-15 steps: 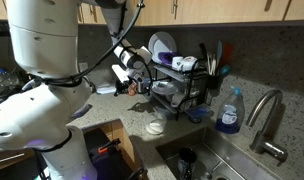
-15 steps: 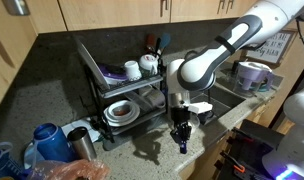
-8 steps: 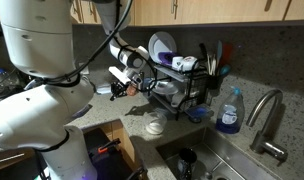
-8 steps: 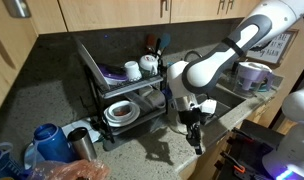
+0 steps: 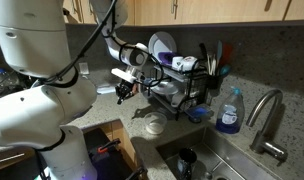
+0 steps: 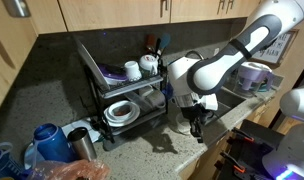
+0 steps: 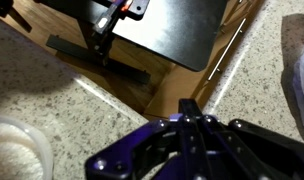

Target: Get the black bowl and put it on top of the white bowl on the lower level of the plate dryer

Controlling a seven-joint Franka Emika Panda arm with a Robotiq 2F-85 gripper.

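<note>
Swinging out from the dryer's front since a second ago, the hand [image 6: 199,132] is now hanging over the edge of the counter [image 6: 142,150], fingers pointing down. In the wrist view they are pressing tight together with nothing between them, so it is carrying nothing.

Just beside the hand, on the counter, a pale bowl [image 5: 154,126] is sitting; it is translucent, not the one wanted. Behind the hand, well apart, the dryer [image 6: 92,70] is standing against the wall, and the white bowl [image 6: 119,113] is resting on its lower level, uncovered and waiting. A mug [image 6: 132,70] is sitting on the level above.

Farther off, past the pale bowl, the sink [image 5: 207,150] is opening out, and a dark round shape [image 5: 185,158] is standing upright in it. That may be the black bowl, but I cannot tell for sure; nothing else in view is looking like it.

To my eye the job is only starting: the arm is searching or moving toward the pick, and no bowl has been taken. Next, I judge, the fingers will need spreading, then the hand will need lowering over the black bowl's rim to pinch it before any carrying back to the lower level.
</note>
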